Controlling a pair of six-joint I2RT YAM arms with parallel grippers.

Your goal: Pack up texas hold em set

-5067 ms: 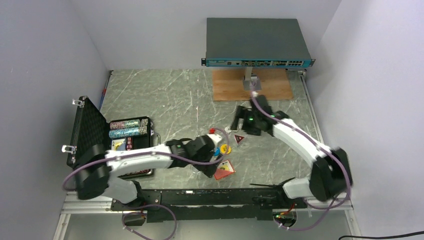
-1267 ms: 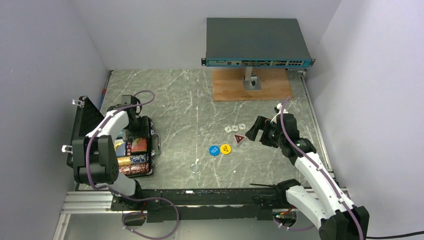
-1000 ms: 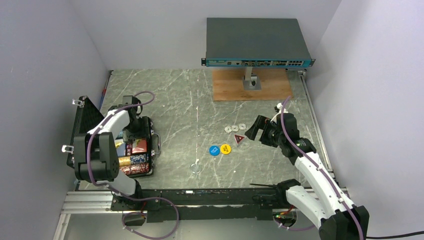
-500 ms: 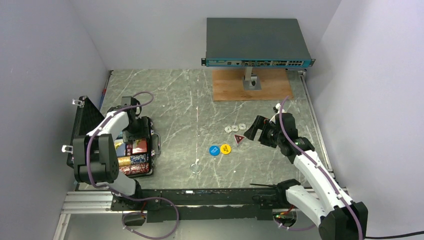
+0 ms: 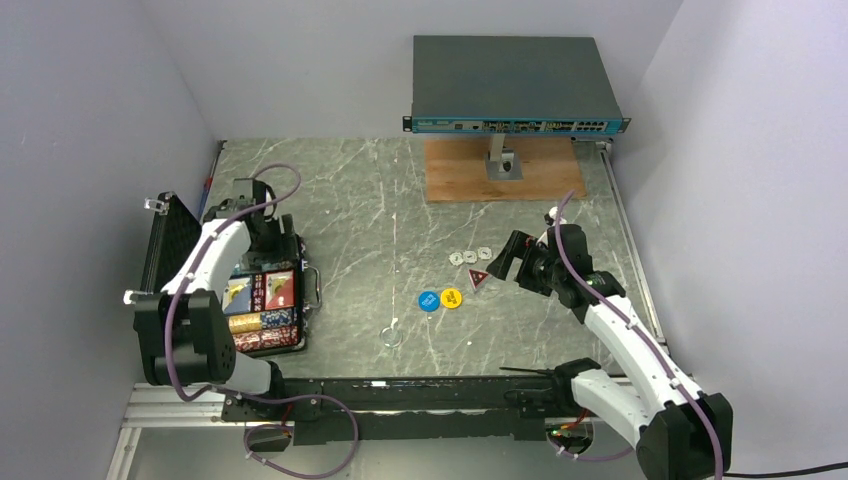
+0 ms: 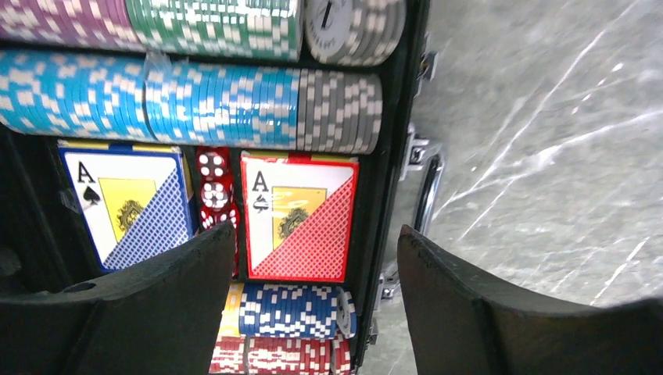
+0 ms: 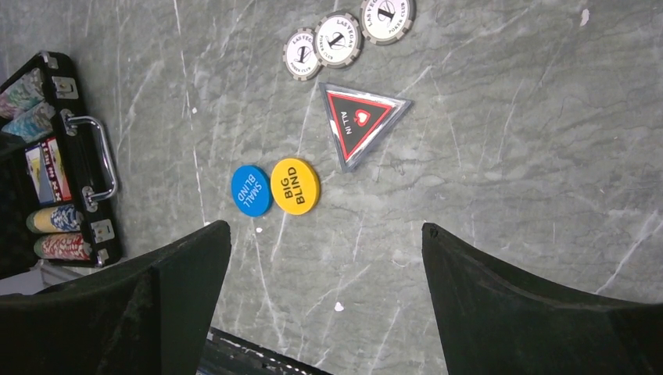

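Observation:
The black briefcase point(image 5: 302, 300) lies open at the left, its foam lid point(image 5: 165, 250) standing up. In the left wrist view its wall point(image 6: 395, 156) encloses rows of chips point(image 6: 219, 105), a red-yellow card box point(image 6: 297, 215), a blue card box point(image 6: 129, 207) and red dice point(image 6: 213, 191). My left gripper point(image 5: 270, 238) hovers open and empty over the case's far end point(image 6: 313, 258). My right gripper point(image 5: 505, 260) is open and empty point(image 7: 324, 258) just right of the red triangular token point(image 7: 360, 121). The blue disc point(image 7: 251, 190), yellow disc point(image 7: 295, 185) and three silvery chips point(image 7: 336, 39) lie on the table.
The grey network switch point(image 5: 515, 85) stands on a post over a wooden board point(image 5: 505, 170) at the back. A small clear ring point(image 5: 392, 336) lies near the front edge. Walls close in the left and right sides.
The red-yellow card box went from the table into the case. My left gripper has since risen toward the case's far end. My right arm has edged slightly left toward the tokens.

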